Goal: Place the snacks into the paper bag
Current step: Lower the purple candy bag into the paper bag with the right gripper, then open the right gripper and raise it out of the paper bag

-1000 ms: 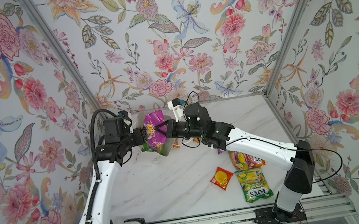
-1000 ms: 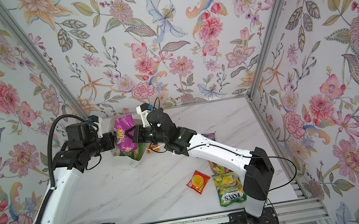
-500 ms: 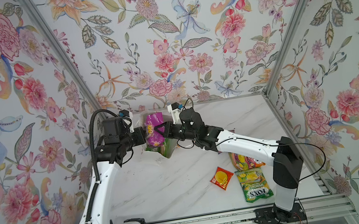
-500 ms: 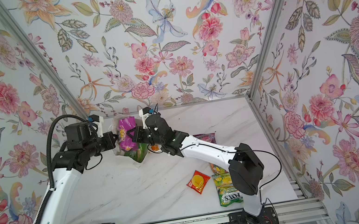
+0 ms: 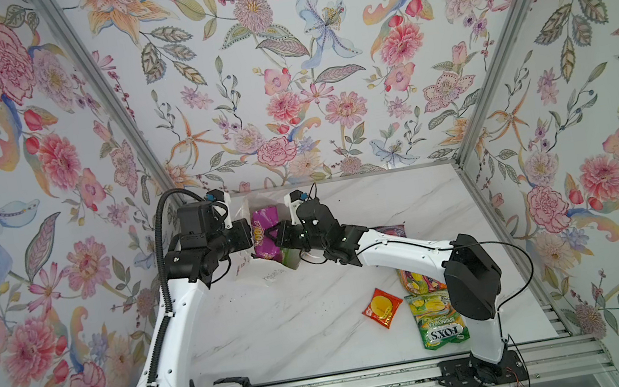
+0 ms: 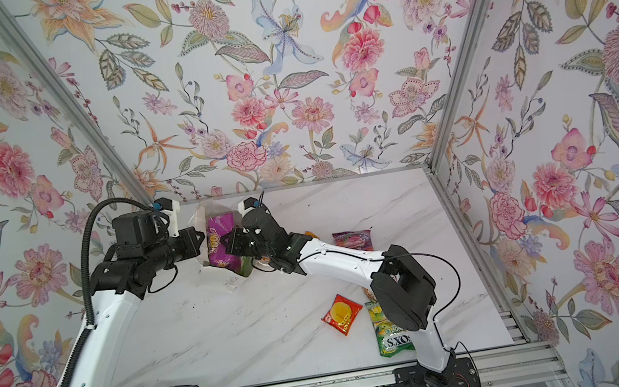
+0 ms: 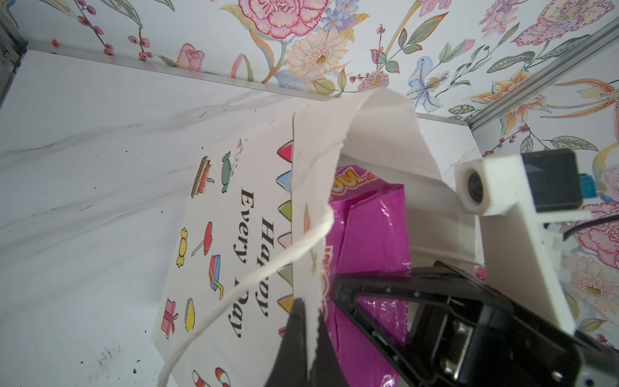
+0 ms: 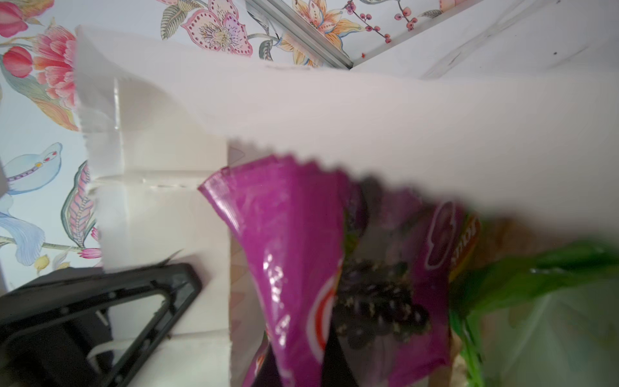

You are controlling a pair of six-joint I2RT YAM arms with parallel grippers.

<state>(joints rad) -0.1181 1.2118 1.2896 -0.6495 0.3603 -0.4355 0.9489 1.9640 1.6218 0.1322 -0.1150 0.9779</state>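
Table [image 5: 279,334]: paper bag [image 5: 251,272] sat far and left of centre, between the two arms. Left gripper [image 7: 310,311] was at the bag's left rim, with rim paper pinched between its fingers. Right gripper [image 5: 273,239] reached in from the right at the bag's mouth. Grape pack [image 5: 262,227] stood in the mouth, part inside and part above the rim, gripped by the right gripper. Chip bag [image 8: 536,278] lay inside the bag, right of the grape pack.

Near right of table: small packet [image 5: 380,308], with Fox's candy bag [image 5: 440,323] just right of it. Second candy bag [image 5: 418,280] lay just beyond, partly under the right arm. Far packet [image 6: 353,240] lay farther back, beyond the right forearm.
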